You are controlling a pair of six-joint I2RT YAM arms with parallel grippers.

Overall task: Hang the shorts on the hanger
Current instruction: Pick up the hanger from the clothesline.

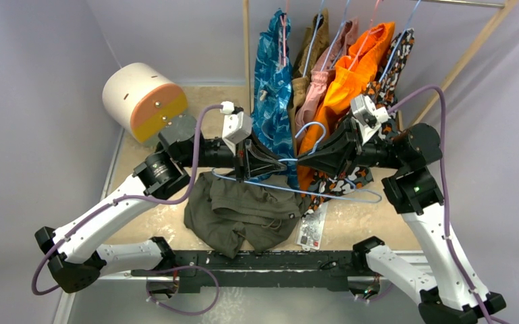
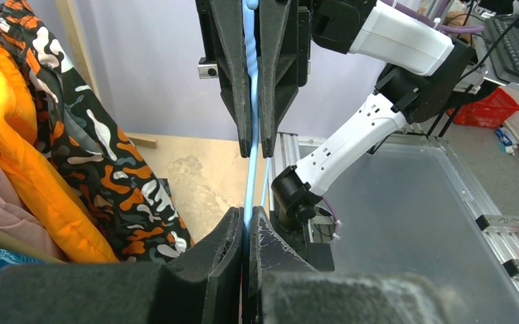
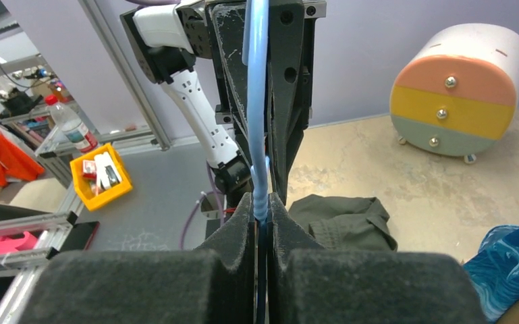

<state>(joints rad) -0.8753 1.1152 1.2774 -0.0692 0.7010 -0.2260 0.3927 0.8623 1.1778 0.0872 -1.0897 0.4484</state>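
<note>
The left gripper (image 2: 246,223) is pinched narrow on the thin light-blue wire clothes hanger (image 1: 341,196), its foam pads pressed against the wire with no gap showing. The right gripper (image 3: 261,202) faces it tip to tip and is clamped just as tightly on the same wire, just beside it, near the twisted neck under the hook. Both arms therefore hold the hanger together over the middle of the beige table (image 1: 351,219).

From that shared grip, the hanger's long bottom bar runs across the table from left to right, with its right end lying closer to the arm bases than its left.

The plain dark olive-green fabric shorts (image 1: 243,210) lie crumpled on the table under the left half of the bar, spreading toward the near edge, and neither gripper touches them. They sit below the left gripper and slightly nearer the bases, while the right gripper is off to their right. The fabric is too bunched to tell which way its waist runs.

The left arm is the nearer one, so it seems the likelier to release and reach down for the shorts, leaving the right alone to bear the hanger
</note>
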